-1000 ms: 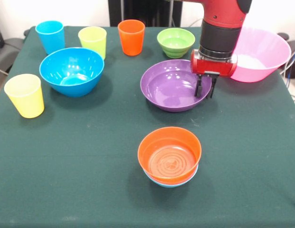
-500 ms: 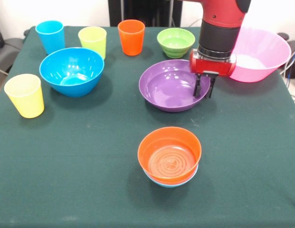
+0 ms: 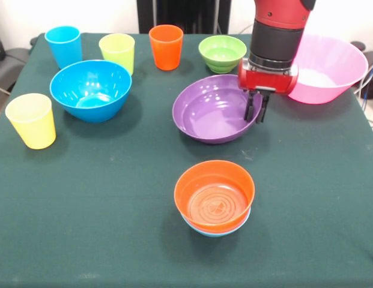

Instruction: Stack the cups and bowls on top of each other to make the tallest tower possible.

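My gripper (image 3: 254, 113) is shut on the right rim of the wide purple bowl (image 3: 207, 114), one finger inside and one outside. The bowl hangs tilted, its right side raised off the cloth. In front of it stands the tower (image 3: 214, 201): an orange bowl (image 3: 214, 193) nested in a light-blue bowl (image 3: 217, 231). The deep blue bowl (image 3: 90, 90) sits at the left, the small green bowl (image 3: 222, 53) at the back and the large pink bowl (image 3: 333, 69) behind my gripper. The cups stand upright: blue (image 3: 64, 46), lime green (image 3: 117, 52), orange (image 3: 166, 46) and yellow (image 3: 31, 120).
A dark green cloth (image 3: 102, 216) covers the table. The pink bowl stands close to the right of the arm, near the table's right edge. The green bowl is just behind the purple bowl's far rim.
The gripper has risen a little and drifted left with the purple bowl's rim in it. The bowl has tipped up on its right side and slid left.
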